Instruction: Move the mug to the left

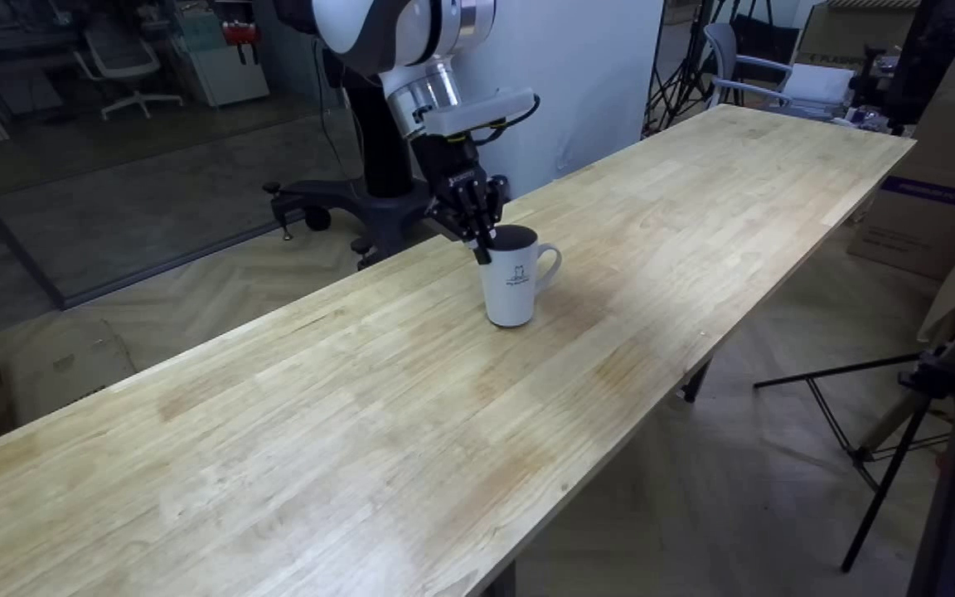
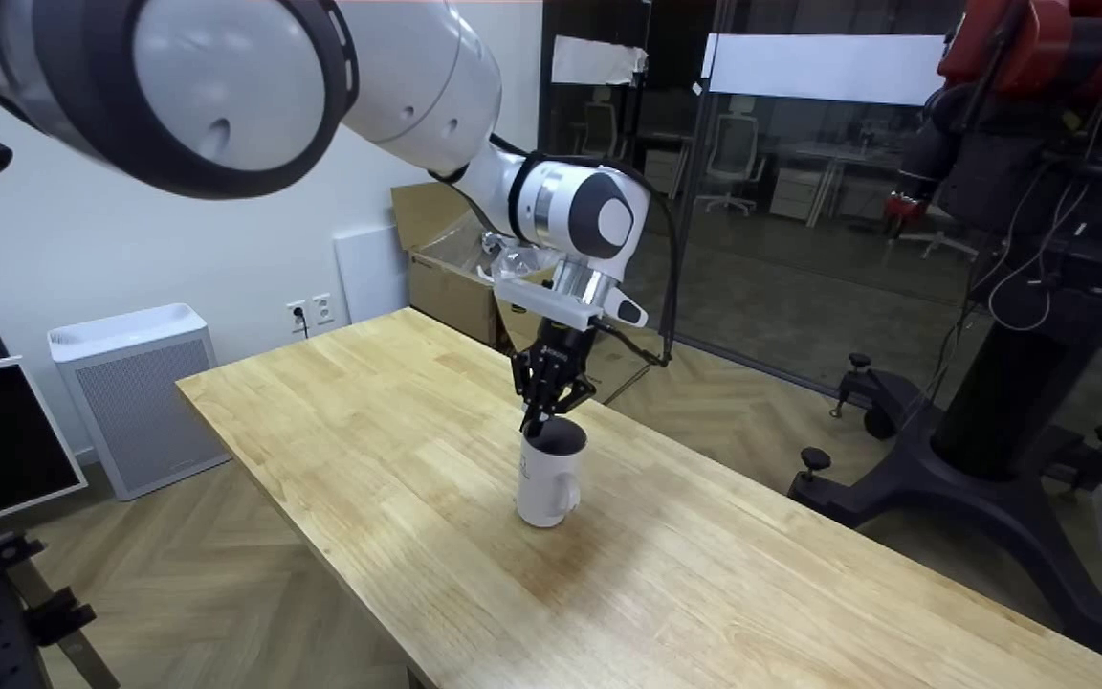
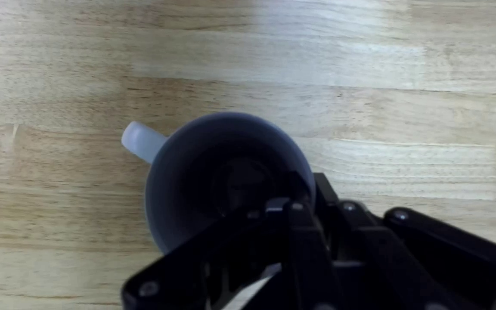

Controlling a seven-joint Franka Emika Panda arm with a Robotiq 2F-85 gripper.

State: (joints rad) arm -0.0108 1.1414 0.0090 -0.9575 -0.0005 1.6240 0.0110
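Wrist view, straight down into it: the end effector (image 3: 309,183) has one finger (image 3: 297,189) inside the mug (image 3: 230,181) and its mate outside, wall pinched between, so it looks clamped on the rim. The mug is between the counter's (image 1: 336,431) long edges, well apart from every visible corner; its base rests on the counter. Best play, I'd say: keep that pinch firm, lift straight and low, run parallel to the long edges, watch for swing from this off-centre grip, then set down flat and spread the fingers before rising. Only this view shows the mug's floor, yet it catches no counter edge. Side-on, an exterior view gives the handle (image 1: 557,264) and little printed picture (image 1: 519,273); the corner near the open box (image 2: 451,299) turns up in an exterior view too.
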